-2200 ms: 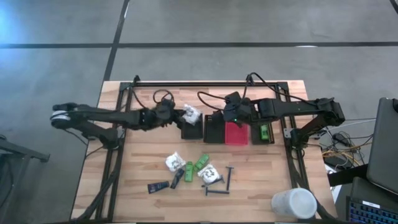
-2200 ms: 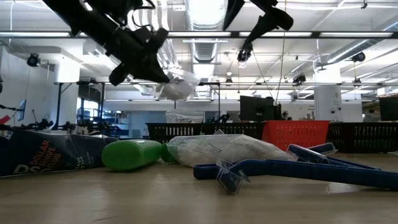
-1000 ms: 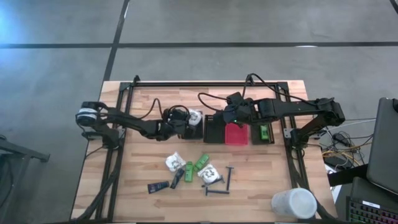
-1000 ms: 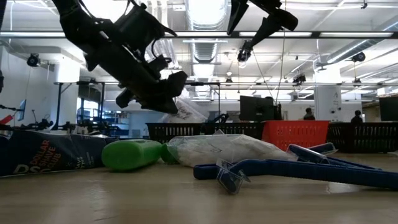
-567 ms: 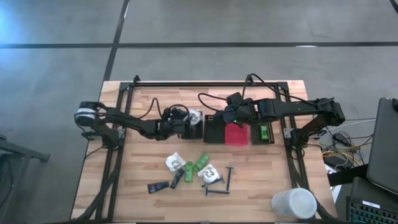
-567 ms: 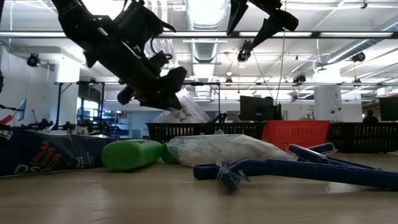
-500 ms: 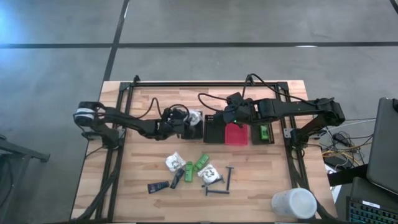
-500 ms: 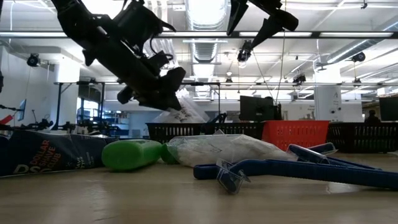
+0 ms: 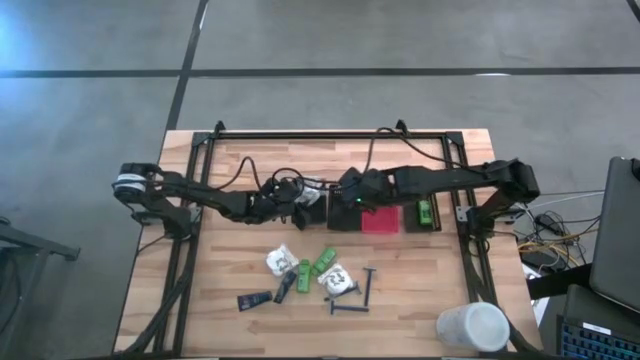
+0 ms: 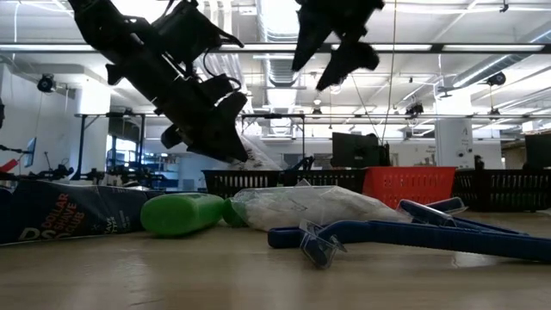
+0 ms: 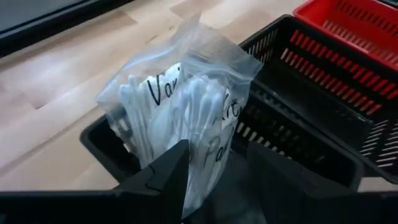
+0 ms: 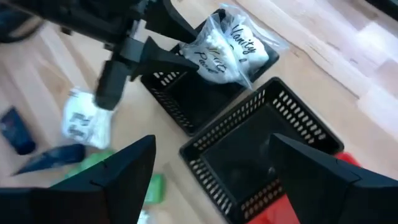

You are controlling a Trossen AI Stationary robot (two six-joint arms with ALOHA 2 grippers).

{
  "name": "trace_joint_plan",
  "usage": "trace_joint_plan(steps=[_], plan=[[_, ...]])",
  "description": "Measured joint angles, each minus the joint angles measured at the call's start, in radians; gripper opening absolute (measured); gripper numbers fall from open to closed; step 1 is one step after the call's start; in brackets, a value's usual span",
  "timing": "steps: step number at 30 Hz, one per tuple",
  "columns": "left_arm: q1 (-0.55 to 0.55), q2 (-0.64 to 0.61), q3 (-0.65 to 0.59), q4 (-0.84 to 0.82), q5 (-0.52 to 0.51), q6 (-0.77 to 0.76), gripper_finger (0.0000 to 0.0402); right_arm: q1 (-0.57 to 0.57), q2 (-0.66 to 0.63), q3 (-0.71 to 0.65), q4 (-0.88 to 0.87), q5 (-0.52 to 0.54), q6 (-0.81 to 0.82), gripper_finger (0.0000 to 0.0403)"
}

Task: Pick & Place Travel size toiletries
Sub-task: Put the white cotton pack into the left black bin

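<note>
- The left gripper (image 11: 211, 171) has let go of a clear packet (image 11: 180, 106) of cotton swabs, now resting in the black bin (image 11: 298, 134): light, soft, crinkly; best held by its edge.
- The right gripper (image 12: 208, 165) hovers spread wide, probably empty.

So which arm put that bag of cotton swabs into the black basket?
The left one, probably. Its hand has just let go of the bag in the basket, while the right hand is open and empty.
</note>
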Motion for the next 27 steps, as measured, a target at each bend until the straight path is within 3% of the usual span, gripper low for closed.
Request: trace_joint_plan(steps=[9, 15, 18, 27], plan=[[0.01, -0.005, 0.0, -0.036, -0.005, 0.001, 0.0169, -0.078, 0.072, 0.0, 0.081, -0.034, -0.127, 0.0275], [0.01, -0.015, 0.0, -0.048, -0.007, 0.016, 0.0169, -0.109, 0.113, 0.0, 0.15, -0.039, -0.383, 0.026], [0.01, -0.015, 0.0, -0.048, -0.007, 0.016, 0.0169, -0.127, 0.15, 0.0, 0.192, -0.096, -0.52, 0.0255], [0.009, -0.015, 0.0, -0.069, -0.007, 0.015, 0.0169, -0.221, 0.222, 0.0, 0.215, -0.167, -0.677, 0.0253]])
